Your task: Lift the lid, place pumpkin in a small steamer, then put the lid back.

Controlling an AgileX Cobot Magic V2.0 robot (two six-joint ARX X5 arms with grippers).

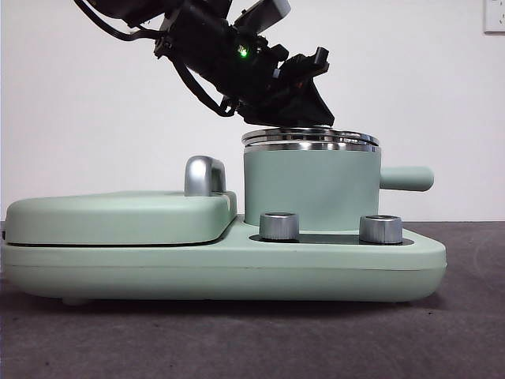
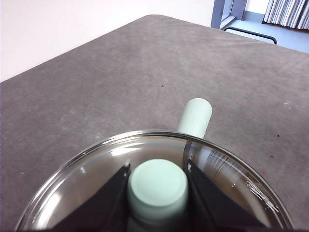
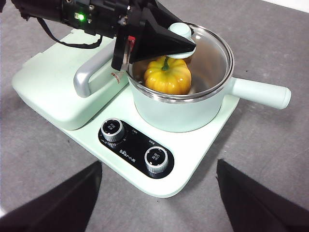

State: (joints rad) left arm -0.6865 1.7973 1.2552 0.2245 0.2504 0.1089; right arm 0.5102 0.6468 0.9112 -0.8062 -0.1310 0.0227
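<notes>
The clear glass lid (image 1: 309, 136) lies tilted on the steel rim of the mint-green small steamer (image 1: 312, 189). My left gripper (image 2: 158, 169) is shut on the lid's mint-green knob (image 2: 158, 188), one black jaw on each side. In the right wrist view the pumpkin (image 3: 167, 77), yellow-orange with a green stem, sits inside the steamer (image 3: 178, 116) under the lid (image 3: 212, 48), with the left gripper (image 3: 178, 41) on top. My right gripper (image 3: 159, 164) hangs open and empty, high above the appliance's front.
The steamer's side handle (image 1: 406, 178) sticks out to the right. Left of the pot lies the flat griddle cover (image 1: 118, 217) with its chrome handle (image 1: 203, 175). Two steel dials (image 1: 279, 226) (image 1: 380, 229) stand on the base (image 1: 237, 268) before the pot.
</notes>
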